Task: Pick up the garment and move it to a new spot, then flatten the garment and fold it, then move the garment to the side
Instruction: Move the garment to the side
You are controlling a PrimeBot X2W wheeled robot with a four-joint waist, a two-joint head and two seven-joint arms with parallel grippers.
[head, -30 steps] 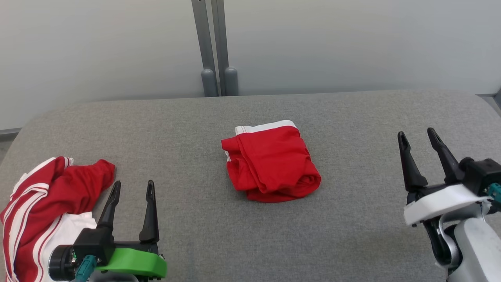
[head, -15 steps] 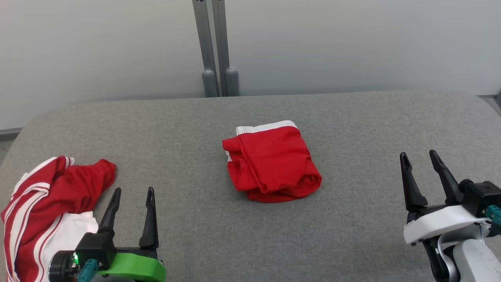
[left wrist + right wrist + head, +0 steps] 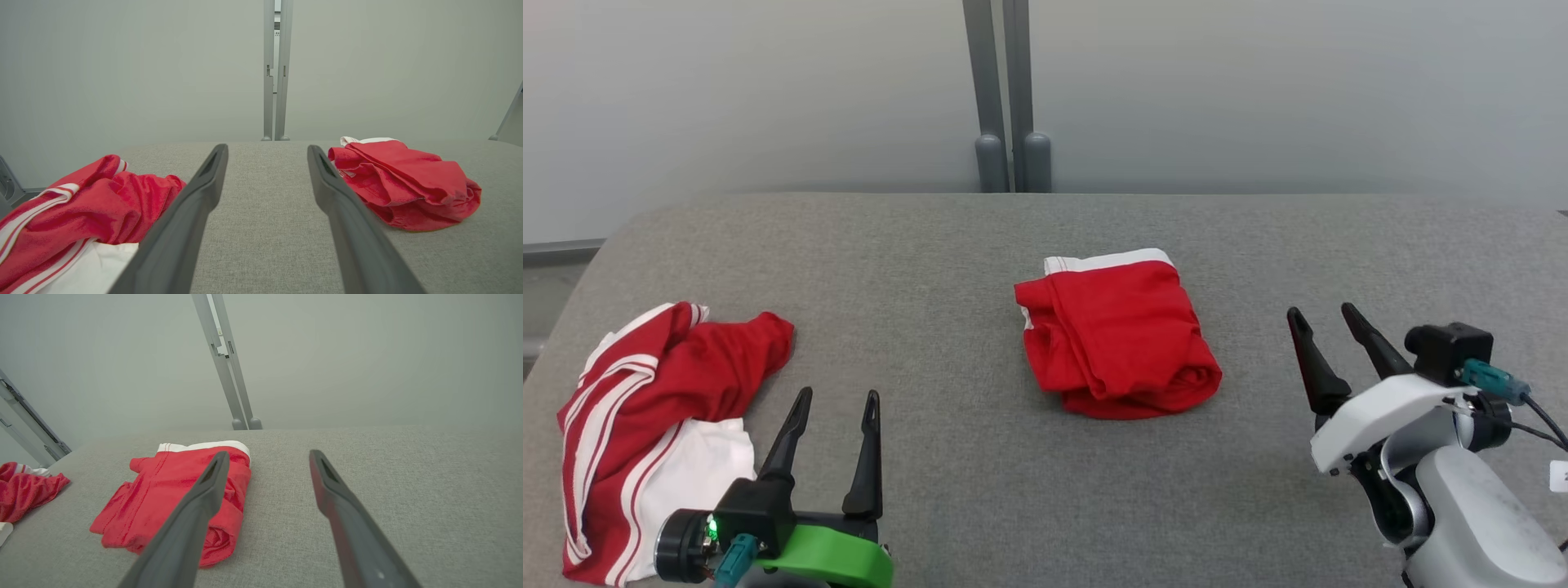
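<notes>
A red garment (image 3: 1119,335) with a white waistband lies folded in a compact bundle at the middle of the grey table (image 3: 980,245). It also shows in the left wrist view (image 3: 404,183) and the right wrist view (image 3: 155,490). A second red and white striped garment (image 3: 670,384) lies crumpled at the near left. My left gripper (image 3: 840,394) stands open just right of that crumpled heap, nothing between its fingers (image 3: 192,204). My right gripper (image 3: 1321,310) is open to the right of the folded garment, apart from it, and empty (image 3: 269,452).
Two grey metal posts (image 3: 1009,90) rise behind the table's far edge against a pale wall. The table's rounded left corner (image 3: 613,237) is near the crumpled garment (image 3: 102,196), which also appears at the far left of the right wrist view (image 3: 24,490). The folded garment lies between the two grippers.
The head camera has shifted, sliding the whole picture to the right. My right gripper has dropped and come in closer to the folded garment. Both garments lie as before.
</notes>
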